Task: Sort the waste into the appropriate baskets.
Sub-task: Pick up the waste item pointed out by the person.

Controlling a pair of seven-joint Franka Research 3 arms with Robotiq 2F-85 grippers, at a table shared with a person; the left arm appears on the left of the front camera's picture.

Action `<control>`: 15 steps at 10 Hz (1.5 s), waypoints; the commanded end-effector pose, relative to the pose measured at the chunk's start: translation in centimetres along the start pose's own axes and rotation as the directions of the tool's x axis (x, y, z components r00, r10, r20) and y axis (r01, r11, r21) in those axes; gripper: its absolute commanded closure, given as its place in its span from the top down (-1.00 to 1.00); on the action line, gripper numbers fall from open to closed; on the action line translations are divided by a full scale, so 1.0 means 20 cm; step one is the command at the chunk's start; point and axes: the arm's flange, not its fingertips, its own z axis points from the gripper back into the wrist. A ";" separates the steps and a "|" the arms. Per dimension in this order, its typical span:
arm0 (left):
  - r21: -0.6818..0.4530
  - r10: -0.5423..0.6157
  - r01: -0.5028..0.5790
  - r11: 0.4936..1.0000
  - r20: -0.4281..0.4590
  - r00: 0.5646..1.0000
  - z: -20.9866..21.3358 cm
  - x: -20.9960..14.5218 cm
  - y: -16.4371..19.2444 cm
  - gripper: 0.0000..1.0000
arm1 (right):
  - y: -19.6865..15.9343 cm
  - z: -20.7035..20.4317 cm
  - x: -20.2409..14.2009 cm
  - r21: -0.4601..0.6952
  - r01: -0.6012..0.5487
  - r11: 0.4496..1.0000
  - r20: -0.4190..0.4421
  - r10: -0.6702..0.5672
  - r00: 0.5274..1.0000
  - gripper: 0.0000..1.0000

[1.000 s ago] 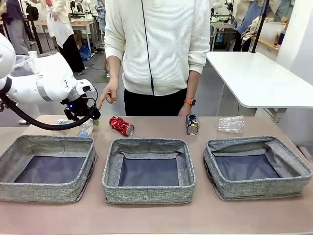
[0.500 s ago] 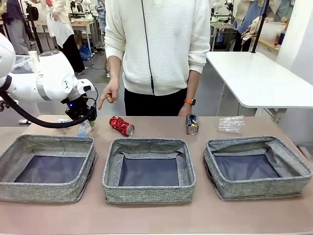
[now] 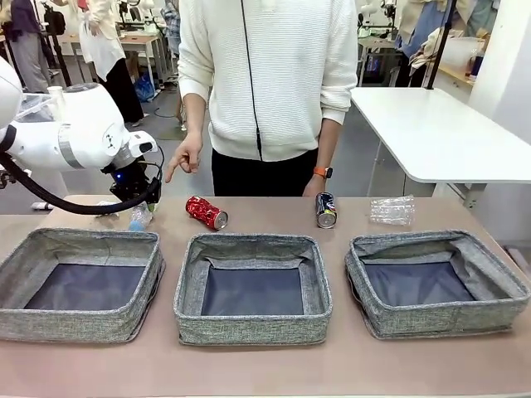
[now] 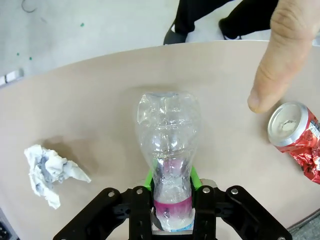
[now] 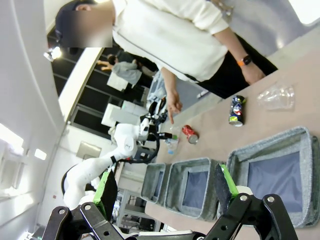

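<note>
**Left gripper (image 4: 171,176):** gripping the purple-labelled bottle (image 4: 168,135) w/ green pads pressing on both sides of its narrow labelled end, the clear crumpled body sticking out beyond the fingertips. Working at the far-left part of the worktop (image 3: 265,365), just behind the left basket (image 3: 75,323). Not showing, in either view, whether the bottle is touching the worktop.

**Other waste:**
- Lying near the bottle but apart from it – paper wad (image 4: 50,170), on the side away from the red can (image 3: 206,212).
- Lying on its side behind the middle basket (image 3: 249,327) – the red can, dented, silver end facing the baskets.
- Pointing down w/ one finger, close to the red can but not touching it – the person's hand (image 3: 184,157).
- Sitting behind the gap btwn the middle and right basket (image 3: 440,319) – dark can (image 3: 326,210).
- Lying to the can's right, behind the right basket – crushed clear bottle (image 3: 392,210).

**Baskets:** showing dark flat bottoms, all three in a row along the near side.

**Right gripper (image 5: 166,186):** hanging well above the worktop w/ jaws spread wide, nothing btwn the pads.
</note>
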 end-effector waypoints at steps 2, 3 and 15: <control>-0.016 0.118 -0.117 0.993 0.032 0.993 0.18 -0.07 0.07 -1.00 | 0.01 -0.01 0.02 0.018 -0.028 0.999 0.016 0.028 0.999 1.00; -0.053 0.179 -0.175 0.983 0.080 0.981 0.41 -0.11 0.07 -1.00 | 0.01 -0.01 0.02 0.018 -0.028 0.999 0.016 0.028 0.999 1.00; -0.120 -0.031 0.025 0.992 -0.046 0.998 1.22 -1.08 -0.53 -0.52 | 0.01 -0.01 0.02 0.018 -0.028 0.999 0.016 0.028 0.999 1.00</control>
